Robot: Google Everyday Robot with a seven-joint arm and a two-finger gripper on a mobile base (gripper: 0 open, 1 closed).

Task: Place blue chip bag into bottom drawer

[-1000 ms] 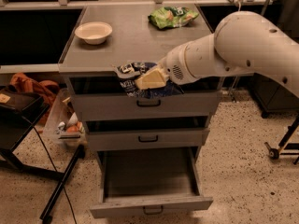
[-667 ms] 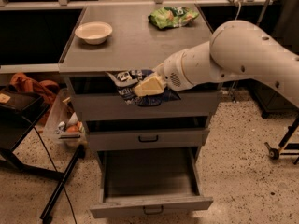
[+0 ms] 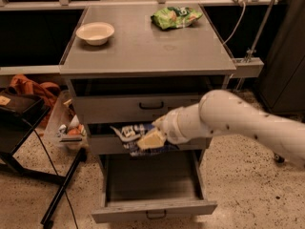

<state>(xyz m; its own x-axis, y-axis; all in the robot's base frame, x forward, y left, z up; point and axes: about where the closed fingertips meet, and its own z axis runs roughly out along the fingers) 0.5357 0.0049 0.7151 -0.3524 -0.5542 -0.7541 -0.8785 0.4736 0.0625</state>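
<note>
My gripper is shut on the blue chip bag, a crumpled dark blue foil bag with white markings. I hold it in front of the middle drawer, just above the open bottom drawer. The bottom drawer is pulled out, its inside looks bare, and a small dark handle shows on its front. My white arm reaches in from the right.
A grey cabinet top carries a white bowl at back left and a green chip bag at back right. The top drawer is closed. A dark stand and clutter stand at left on the speckled floor.
My gripper has lowered with the blue chip bag from the top drawer's level to the middle drawer's front, just over the open bottom drawer.
</note>
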